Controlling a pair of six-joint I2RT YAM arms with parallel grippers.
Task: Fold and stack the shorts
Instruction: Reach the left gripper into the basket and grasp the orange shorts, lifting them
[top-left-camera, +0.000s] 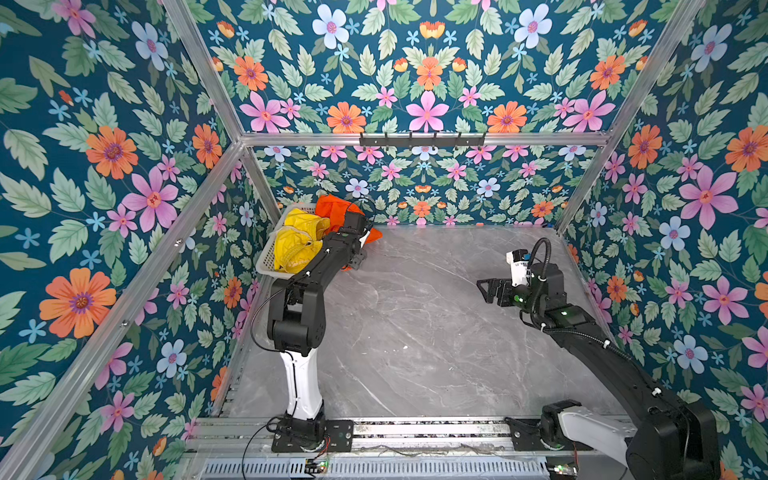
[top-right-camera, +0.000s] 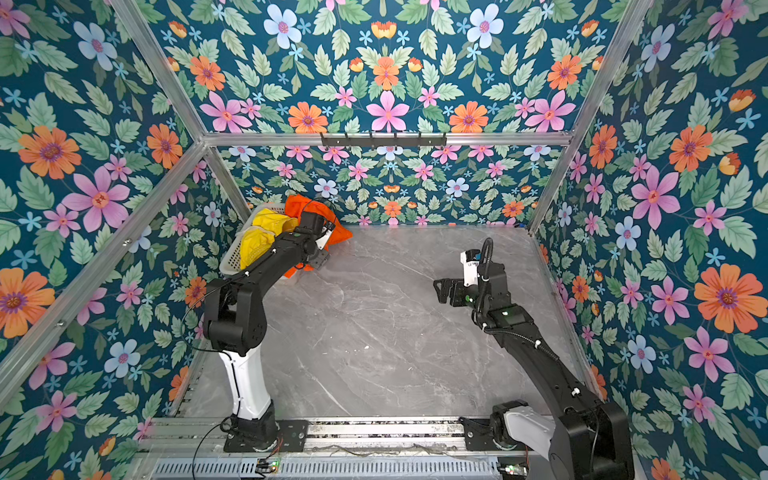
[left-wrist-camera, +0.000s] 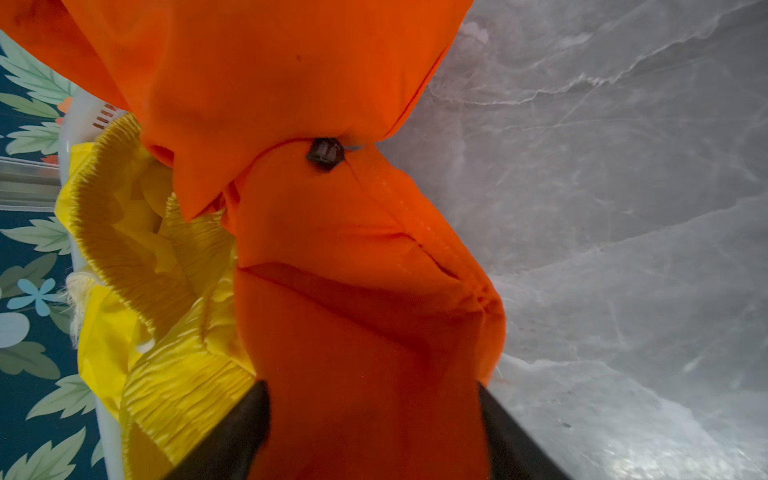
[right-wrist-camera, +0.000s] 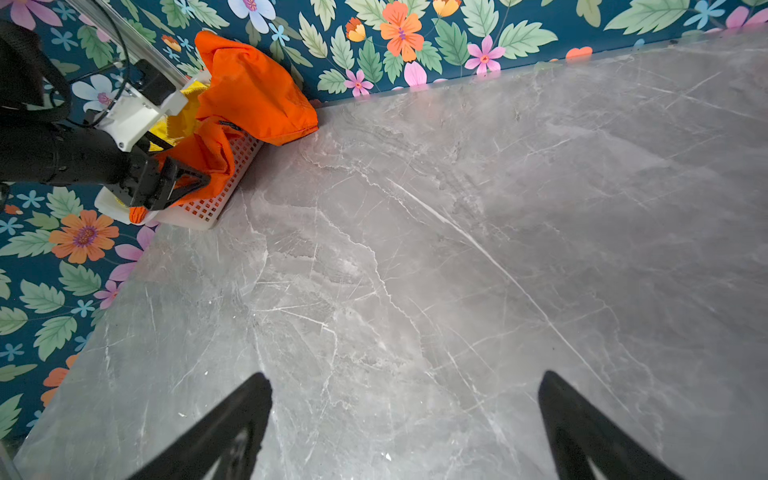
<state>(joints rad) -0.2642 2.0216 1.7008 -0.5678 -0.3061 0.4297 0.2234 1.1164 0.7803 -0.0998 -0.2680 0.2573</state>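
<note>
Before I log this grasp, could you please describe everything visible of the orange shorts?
The orange shorts are thin, bright fabric with a stitched seam, crumpled, unfolded. They lie bunched in the far-left corner, spilling over the rim of the white basket beside the yellow shorts, one lobe sagging towards the table. A fold runs between the fingers of the left gripper; whether it is clamped cannot be told.

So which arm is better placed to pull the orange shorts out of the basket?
Left. The left fingers straddle the orange shorts at the basket; the right fingers stand open over bare table, far off.
</note>
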